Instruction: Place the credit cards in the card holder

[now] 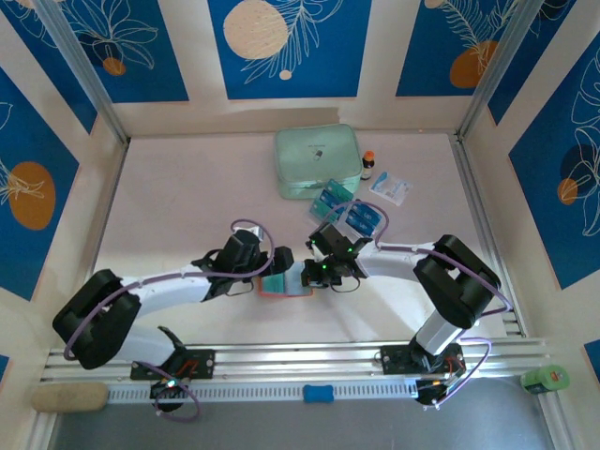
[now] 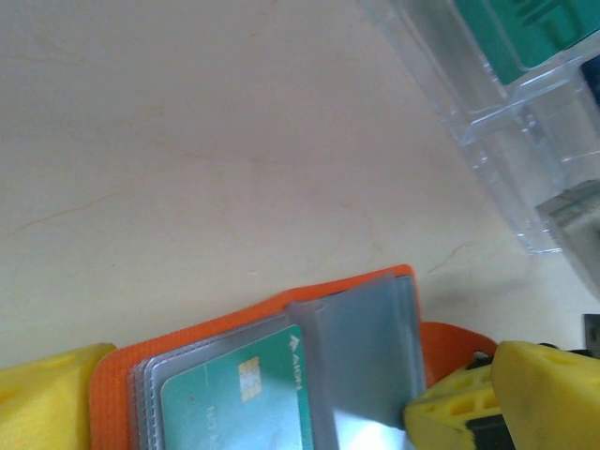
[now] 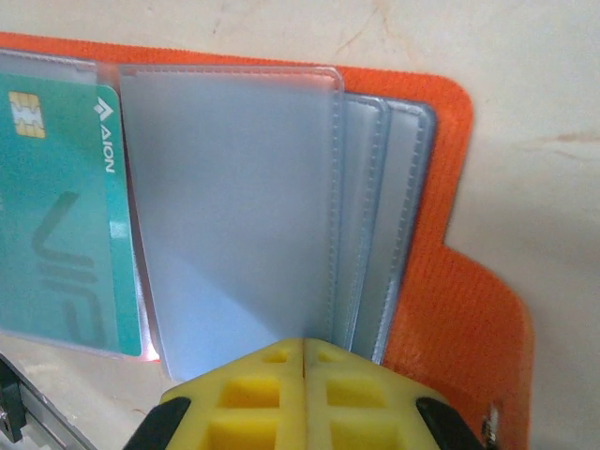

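card holder point(image 3: 450, 309) lies open and flat on the table point(image 2: 187, 141), near-centre, between the two gripper heads. Orange outer edge runs round a stack of clear sleeves point(image 3: 234, 216). One credit card point(image 3: 66, 234) sits in the left sleeve, chip up, teal. Snap tab point(image 2: 450, 339) sticks out on the right side in the left wrist view.

right gripper point(image 3: 305, 375): clenched, yellow tips pressed together right at the near edge of the sleeve stack. Can't tell if a sleeve leaf is pinched between them.

left gripper point(image 2: 281, 412): released, jaws spread wide, one finger at each side edge of the card holder. The left finger overlaps the orange edge and the right one is just beside the snap tab.

clear tray point(image 1: 349, 212) is just far-right of the card holder, close to the right wrist, with more credit cards point(image 2: 525, 37) in its compartments. Beyond it are the mint case point(image 1: 319, 161), a small bottle point(image 1: 367, 165) and a white-blue packet point(image 1: 390, 188), all grouped far-centre.

Open tabletop lies to the left and far-left; the right side is tighter, with tray and arm elbow close together. Surface is pale cream and matte. Rails point(image 1: 300, 361) line the near edge, metal posts stand at the far corners, and blue leaf-print wall panels point(image 1: 291, 42) stand on three sides.
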{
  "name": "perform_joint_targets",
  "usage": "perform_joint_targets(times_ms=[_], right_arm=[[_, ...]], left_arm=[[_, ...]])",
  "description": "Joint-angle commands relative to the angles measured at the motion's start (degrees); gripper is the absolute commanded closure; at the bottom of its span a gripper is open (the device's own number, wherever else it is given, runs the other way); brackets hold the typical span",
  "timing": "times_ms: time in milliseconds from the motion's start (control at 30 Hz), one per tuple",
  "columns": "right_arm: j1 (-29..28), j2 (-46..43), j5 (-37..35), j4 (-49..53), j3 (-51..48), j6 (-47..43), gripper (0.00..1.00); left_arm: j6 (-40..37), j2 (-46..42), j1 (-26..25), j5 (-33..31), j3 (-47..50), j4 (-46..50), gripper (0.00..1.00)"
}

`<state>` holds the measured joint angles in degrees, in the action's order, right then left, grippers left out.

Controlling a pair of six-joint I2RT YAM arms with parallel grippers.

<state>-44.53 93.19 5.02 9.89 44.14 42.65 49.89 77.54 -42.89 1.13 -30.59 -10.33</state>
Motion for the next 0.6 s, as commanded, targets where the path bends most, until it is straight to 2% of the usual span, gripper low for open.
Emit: perform_joint_targets(times_ms=[0, 133, 300, 467, 567], right_arm=[[0.5, -0.6, 0.2, 4.6, 0.6, -0.2, 1.00], [1.4, -5.0, -0.1, 7.5, 2.7, -1.1, 1.00], [3.5, -9.3, -2.1, 11.0, 3.5, -1.9, 0.94], [5.1, -9.4, -4.8, 13.6, 3.8, -3.4, 0.71], [4.9, -8.1, -4.8, 13.9, 4.5, -4.0, 0.64]], left_arm=[[1.5, -2.7, -0.3, 1.0, 0.9, -2.0, 0.00], [1.6, -4.0, -0.3, 0.9, 0.9, -1.3, 0.00], [2.0, -4.0, -0.3, 1.3, 1.1, -1.7, 0.00], [2.2, -4.2, -0.3, 1.4, 1.5, -2.2, 0.00], [2.2, -4.5, -0.3, 1.4, 1.3, -2.2, 0.00]])
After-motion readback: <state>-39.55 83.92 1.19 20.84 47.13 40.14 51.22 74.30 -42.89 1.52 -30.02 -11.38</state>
